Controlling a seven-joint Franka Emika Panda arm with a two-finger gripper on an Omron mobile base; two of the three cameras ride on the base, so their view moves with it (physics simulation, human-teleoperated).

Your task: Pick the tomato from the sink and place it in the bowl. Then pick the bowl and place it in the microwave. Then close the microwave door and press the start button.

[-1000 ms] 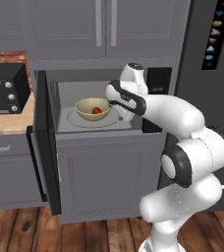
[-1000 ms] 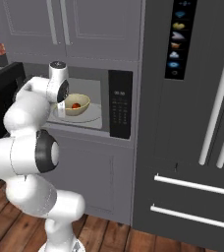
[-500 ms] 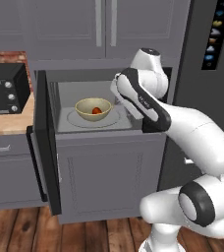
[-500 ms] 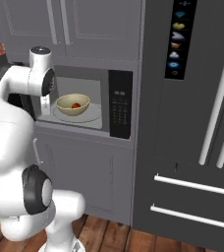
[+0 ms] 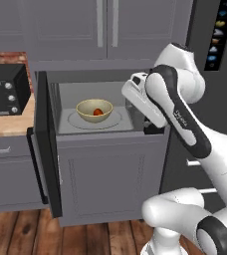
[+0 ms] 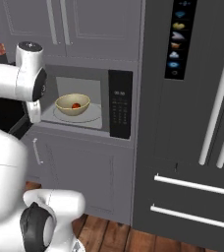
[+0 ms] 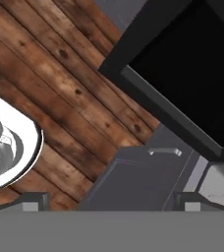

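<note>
I see the tomato (image 5: pixel 98 111) in the bowl (image 5: pixel 93 109), and the bowl on the turntable inside the microwave (image 5: pixel 100 107), so both placings look done. The microwave door (image 5: pixel 45 144) hangs wide open; closing it and pressing start remain. My gripper (image 7: pixel 109 201) is spread empty, looking down at the door (image 7: pixel 182 78), well clear of the bowl.

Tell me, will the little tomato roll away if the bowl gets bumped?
Probably not far. The tomato is round, so it would likely roll, but it sits low inside the bowl, whose raised sides should catch it. The bowl looks wide and shallow, so it seems unlikely to tip.
</note>
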